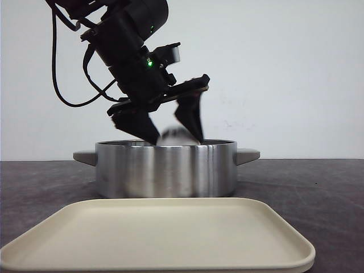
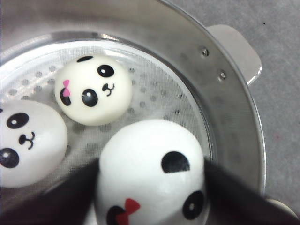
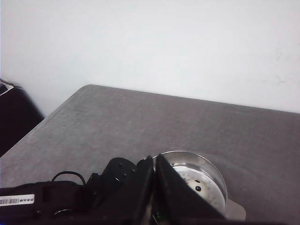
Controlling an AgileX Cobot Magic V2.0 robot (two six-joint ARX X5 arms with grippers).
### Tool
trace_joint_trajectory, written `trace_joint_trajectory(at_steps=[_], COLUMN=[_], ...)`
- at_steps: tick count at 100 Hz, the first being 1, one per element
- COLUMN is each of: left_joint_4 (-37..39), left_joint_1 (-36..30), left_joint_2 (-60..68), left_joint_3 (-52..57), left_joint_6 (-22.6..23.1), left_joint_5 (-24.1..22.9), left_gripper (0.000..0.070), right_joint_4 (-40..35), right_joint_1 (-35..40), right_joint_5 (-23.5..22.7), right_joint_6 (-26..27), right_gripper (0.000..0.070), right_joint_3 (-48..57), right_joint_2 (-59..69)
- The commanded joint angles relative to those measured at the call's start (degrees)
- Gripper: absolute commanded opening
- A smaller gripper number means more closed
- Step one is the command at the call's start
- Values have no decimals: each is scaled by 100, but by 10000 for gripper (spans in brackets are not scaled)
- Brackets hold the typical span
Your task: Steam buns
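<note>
Dark grey counter (image 1: 318, 187), plain white wall behind. Steel pot (image 1: 165, 169) with side handles stands mid-counter; cream tray (image 1: 159, 239) lies in front of it. Left gripper (image 1: 173, 132) reaches down at the pot's rim, jaws opening around a white panda bun with red bow (image 2: 150, 173). Two more buns rest on the perforated steamer insert (image 2: 159, 96): pink-bow bun (image 2: 93, 89) and a plain-faced bun (image 2: 28, 143) beside it. Right gripper (image 3: 154, 187) is held away above the counter, fingers pressed together, nothing between them.

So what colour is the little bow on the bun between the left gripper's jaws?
Red. That bun has a red bow by its ear, clearest in the left wrist view.
</note>
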Motion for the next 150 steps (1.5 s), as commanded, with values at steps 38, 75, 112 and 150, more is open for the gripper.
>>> trace_joint_trajectory(at_steps=[38,75,112,150], left_joint_4=[-835,-1532,-2795,-3626], left_joint_1=[-33,-26,55,52], left_joint_2=[-1574,-4345,-6299,-6712], left_joint_3=[98,87,85,87], left_joint_6=[-138,-166,-122,-400], left_joint_5=[4,-540,-1744,-1926], left_gripper=[0,0,0,0], right_joint_4=[-219,3064,4946,5095], right_joint_1=[68,586,885,885], right_joint_5=[815,719,455,435], right_joint_6=[-258,-704,-859,-859], right_gripper=[8,9,8,8], right_joint_3=[-221,-3508,-5184,-5184], right_joint_2=[149,-715,-1252,-1252])
